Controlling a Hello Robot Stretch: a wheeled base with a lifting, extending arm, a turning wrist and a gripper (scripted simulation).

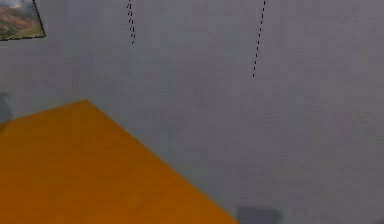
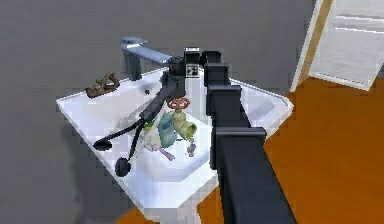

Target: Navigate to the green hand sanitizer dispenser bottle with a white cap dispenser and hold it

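White glossy sink (image 2: pixel 78 103) on a pedestal carries everything of note in the arm side view. In its basin lies a small pale green bottle-like thing (image 2: pixel 162 128) with whitish parts, tilted, its outline too lumpy to tell cap from body. Just above it sits a small red ring (image 2: pixel 178 104); that is the handwheel of a brass valve lying beside the bottle.

The gripper (image 2: pixel 111 155) hangs over the basin, its dark rounded body near the tap end and two thin black fingers (image 2: pixel 128 125) slanting down towards the view's left. The green thing lies at the root of those fingers, on their right side, partly crossed by one of them. How the jaws stand cannot be told, nor whether they hold anything. A dark square arm bar (image 2: pixel 235 150) hides the basin's right side.

A boxy grey metal tap (image 2: pixel 133 48) stands at the back rim, with a small brown lump (image 2: pixel 100 86) on the rim left of it. A white panelled door (image 2: pixel 350 45) is cut off at the upper right.

The forward view has matt grey wall (image 1: pixel 250 120), flat orange floor (image 1: pixel 70 160) and a framed picture (image 1: pixel 18 18) clipped by the corner.
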